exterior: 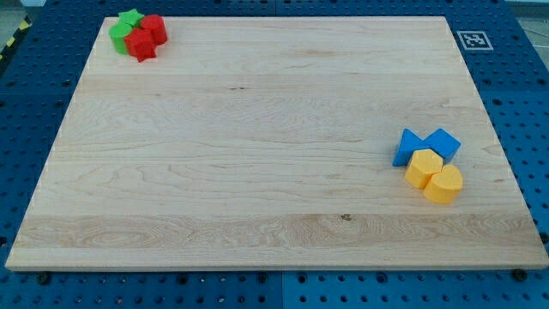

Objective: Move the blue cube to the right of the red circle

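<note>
The blue cube (444, 142) lies near the view's right edge of the wooden board (257, 172), touching a second blue block (408, 147) on its left. Two yellow blocks sit just below them: a hexagonal one (423, 167) and a rounded one (444, 184). The red circle (154, 28) is at the view's top left corner, packed against a red star-shaped block (140, 45), a green star (130, 19) and another green block (119, 35). My tip does not show in the view.
A black-and-white marker tag (473, 39) sits at the board's top right corner. Blue perforated table (34, 103) surrounds the board on all sides.
</note>
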Robot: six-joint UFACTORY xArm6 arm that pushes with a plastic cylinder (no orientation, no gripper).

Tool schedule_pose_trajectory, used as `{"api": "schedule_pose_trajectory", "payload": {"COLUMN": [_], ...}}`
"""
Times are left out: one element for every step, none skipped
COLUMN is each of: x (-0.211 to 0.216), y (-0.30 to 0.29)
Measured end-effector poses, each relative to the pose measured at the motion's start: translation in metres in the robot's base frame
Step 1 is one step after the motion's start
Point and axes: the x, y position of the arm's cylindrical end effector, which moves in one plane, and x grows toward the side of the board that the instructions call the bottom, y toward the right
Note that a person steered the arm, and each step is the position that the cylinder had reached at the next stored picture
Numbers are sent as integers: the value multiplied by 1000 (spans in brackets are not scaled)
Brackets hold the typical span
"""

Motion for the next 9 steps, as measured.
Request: {"api": "schedule_pose_trajectory", "payload": {"x": [-10, -32, -51, -89, -91, -97, -130, -152, -171], "y": [2, -21, -55, -68, -88, -115, -134, -151, -171]}}
